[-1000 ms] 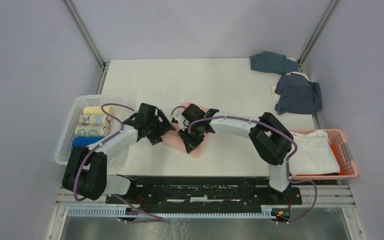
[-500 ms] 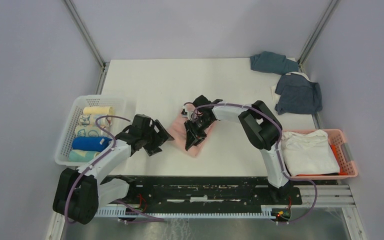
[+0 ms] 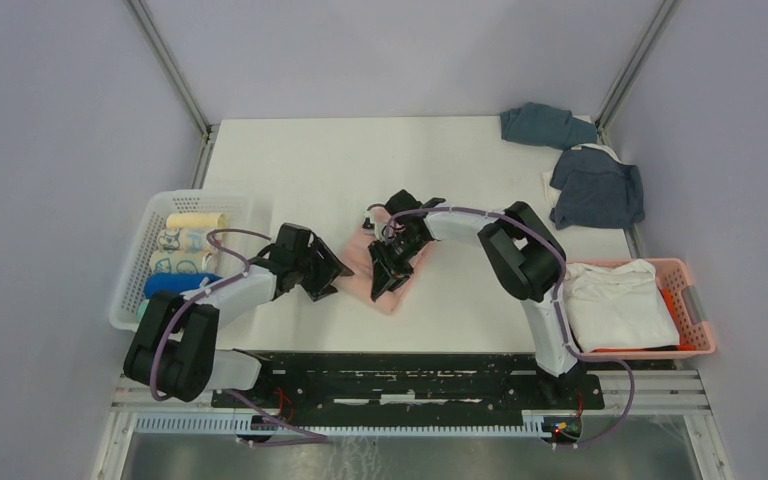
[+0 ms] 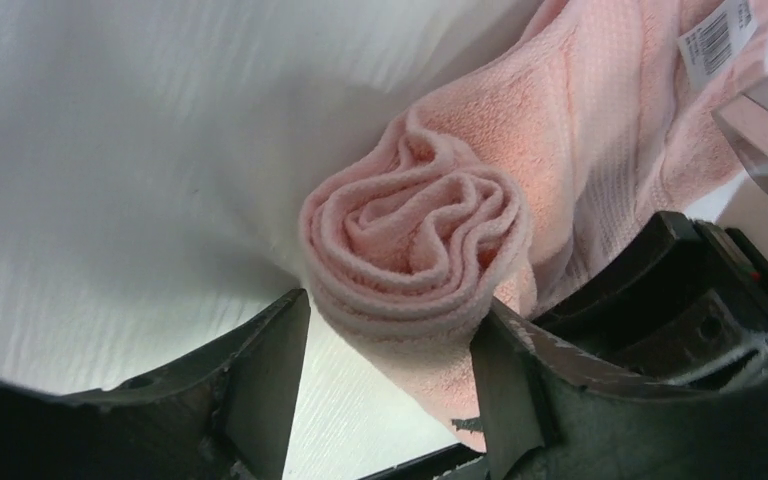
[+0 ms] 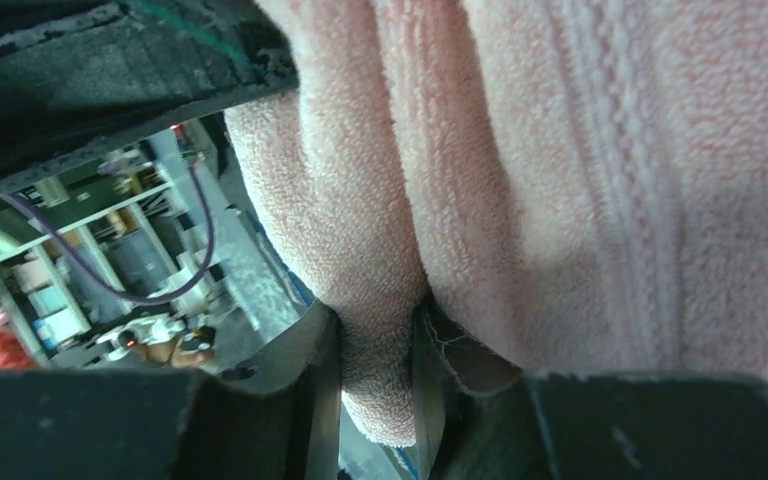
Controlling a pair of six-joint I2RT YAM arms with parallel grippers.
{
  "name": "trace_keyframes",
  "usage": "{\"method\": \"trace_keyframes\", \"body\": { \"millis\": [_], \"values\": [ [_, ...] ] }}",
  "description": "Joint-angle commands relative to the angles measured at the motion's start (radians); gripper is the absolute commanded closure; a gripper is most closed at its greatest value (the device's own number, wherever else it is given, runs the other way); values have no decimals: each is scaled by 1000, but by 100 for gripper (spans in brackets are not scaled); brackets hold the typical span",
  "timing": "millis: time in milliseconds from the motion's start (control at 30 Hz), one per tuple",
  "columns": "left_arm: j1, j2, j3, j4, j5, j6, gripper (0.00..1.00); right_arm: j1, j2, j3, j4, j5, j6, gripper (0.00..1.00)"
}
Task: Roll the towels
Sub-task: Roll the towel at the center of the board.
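Bracketing the spiral end of the pink towel (image 4: 415,240) with the left jaws: parted, one at each side of the roll, close against it but not visibly squeezing. Pinching a thick fold of the same towel between the right jaws, nearly shut on the terry. Sits near the middle of the worktop (image 3: 360,170), a little toward 6 o'clock, partly rolled, with a flat tail and barcode label (image 4: 715,40) trailing off.

Judged soft, light and springy: apt to loosen at the core once let go, unlikely to slip given the looped pile. Best taken at both ends of the roll, across its full thickness, not by the loose tail.

At 9 o'clock, finished rolled towels (image 3: 188,243) in a white lattice basket (image 3: 125,300). At 3 o'clock, a folded white towel (image 3: 615,300) in a pink basket (image 3: 695,310). Farthest, toward 1 o'clock, a crumpled slate-blue towel (image 3: 545,125) and a navy towel (image 3: 597,188).
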Motion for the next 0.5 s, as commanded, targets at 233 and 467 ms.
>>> {"method": "trace_keyframes", "body": {
  "millis": [233, 467],
  "values": [
    [-2, 173, 56, -23, -67, 41, 38, 113, -361, -118, 41, 598, -115, 42],
    [-9, 206, 87, -42, -60, 54, 38, 283, -522, -216, 160, 956, -230, 39]
  ]
}}
